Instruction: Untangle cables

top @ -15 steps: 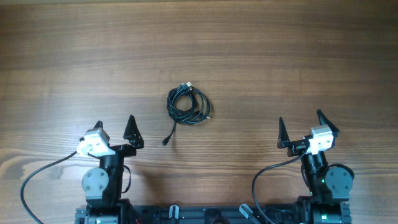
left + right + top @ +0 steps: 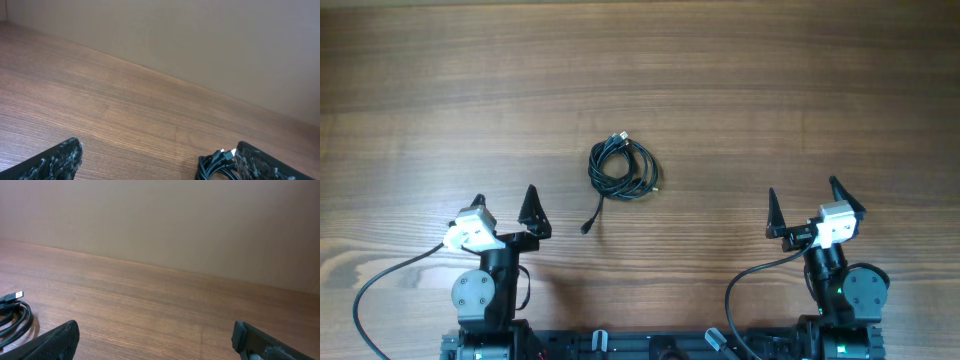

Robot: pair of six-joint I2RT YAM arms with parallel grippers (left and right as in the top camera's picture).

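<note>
Thin black flexible cables (image 2: 623, 168) are seen coiled together on the brown wooden table (image 2: 770, 80); the left gripper (image 2: 504, 195) and the right gripper (image 2: 803, 188) are both spread wide, nothing being held.

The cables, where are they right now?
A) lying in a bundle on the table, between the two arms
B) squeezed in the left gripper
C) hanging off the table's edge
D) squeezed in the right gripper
A: the cables lie coiled on the wooden table, well apart from the open left gripper and the open right gripper.
</note>
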